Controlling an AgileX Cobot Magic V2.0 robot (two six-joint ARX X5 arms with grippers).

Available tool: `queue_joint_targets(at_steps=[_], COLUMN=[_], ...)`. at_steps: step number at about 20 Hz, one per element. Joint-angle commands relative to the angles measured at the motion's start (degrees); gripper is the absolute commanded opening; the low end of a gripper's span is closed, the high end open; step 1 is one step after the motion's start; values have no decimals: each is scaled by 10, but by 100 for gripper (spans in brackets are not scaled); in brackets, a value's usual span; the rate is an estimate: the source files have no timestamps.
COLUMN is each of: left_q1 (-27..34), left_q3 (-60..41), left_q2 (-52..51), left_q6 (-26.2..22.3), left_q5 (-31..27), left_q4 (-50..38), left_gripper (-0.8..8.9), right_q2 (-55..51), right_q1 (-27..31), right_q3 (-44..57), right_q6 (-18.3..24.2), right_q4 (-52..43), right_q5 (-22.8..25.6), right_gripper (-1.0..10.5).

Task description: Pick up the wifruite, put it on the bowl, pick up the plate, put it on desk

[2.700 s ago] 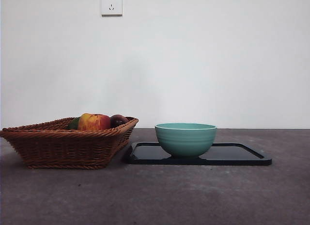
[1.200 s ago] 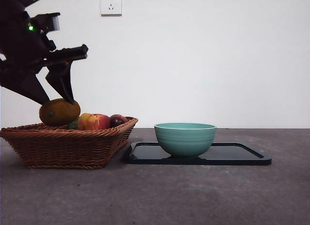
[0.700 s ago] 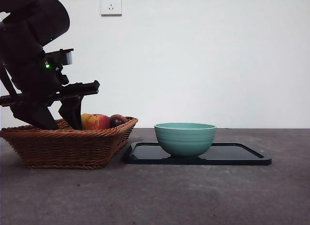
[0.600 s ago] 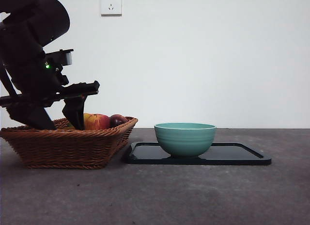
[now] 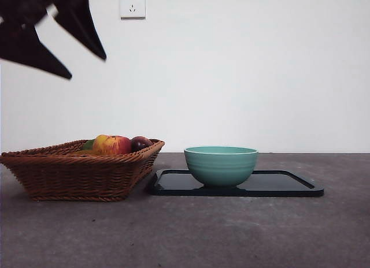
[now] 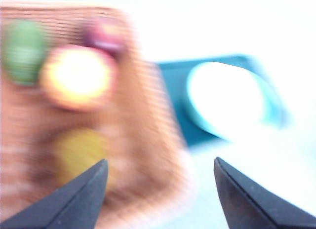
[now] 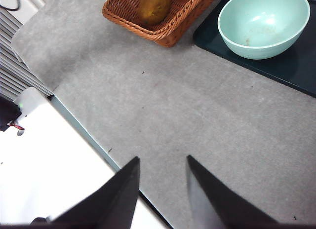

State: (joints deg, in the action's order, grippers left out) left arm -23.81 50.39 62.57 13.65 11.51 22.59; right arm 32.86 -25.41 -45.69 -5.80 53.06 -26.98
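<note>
The brown oval wifruite point(image 7: 154, 6) lies in the wicker basket point(image 7: 173, 29); in the blurred left wrist view it is a yellowish-brown blob point(image 6: 79, 150). In the front view its top shows just above the basket point(image 5: 75, 175) rim. The teal bowl point(image 5: 221, 165) stands empty on a black tray point(image 5: 289, 184) on the grey desk point(image 5: 191, 233). My left gripper point(image 5: 88, 68) hangs high above the basket at the top left, open and empty point(image 6: 160, 161). My right gripper point(image 7: 163, 159) is open and empty, high over the desk's near edge.
The basket also holds a red-yellow apple point(image 5: 113, 144), a dark purple fruit point(image 5: 140, 143) and a green fruit point(image 6: 22, 51). The tray sits right beside the basket. A wall socket point(image 5: 133, 4) is on the white wall behind.
The left gripper held the brown fruit over the basket, went down into the basket, and has now risen to the top left, empty. The fruit stays in the basket.
</note>
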Motion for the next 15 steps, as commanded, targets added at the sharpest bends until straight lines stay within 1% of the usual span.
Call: queue_joint_targets(at_steps=[1, 5, 7, 11, 13, 15], left_q1=[-3, -3, -3, -3, -3, -3], left_q3=[5, 5, 5, 5, 5, 5], left_q2=[-40, -104, -123, -137, -137, -137], left_q6=[-26, -55, -75, -119, -130, -132], left_q5=[70, 167, 199, 204, 204, 204], left_q4=[35, 109, 146, 211, 225, 226], left_gripper=[344, 340, 339, 339, 339, 339], right_q2=[2, 2, 2, 2, 2, 2], right_q1=[-3, -3, -3, -3, -3, -3], right_q3=[-4, -4, -4, -4, -4, -4], right_q6=[-1, -1, -2, -2, -3, -9], right_q4=[-7, -7, -6, -5, -5, -5], right_q5=[0, 0, 0, 0, 0, 0], right_gripper=[150, 150, 150, 150, 150, 150])
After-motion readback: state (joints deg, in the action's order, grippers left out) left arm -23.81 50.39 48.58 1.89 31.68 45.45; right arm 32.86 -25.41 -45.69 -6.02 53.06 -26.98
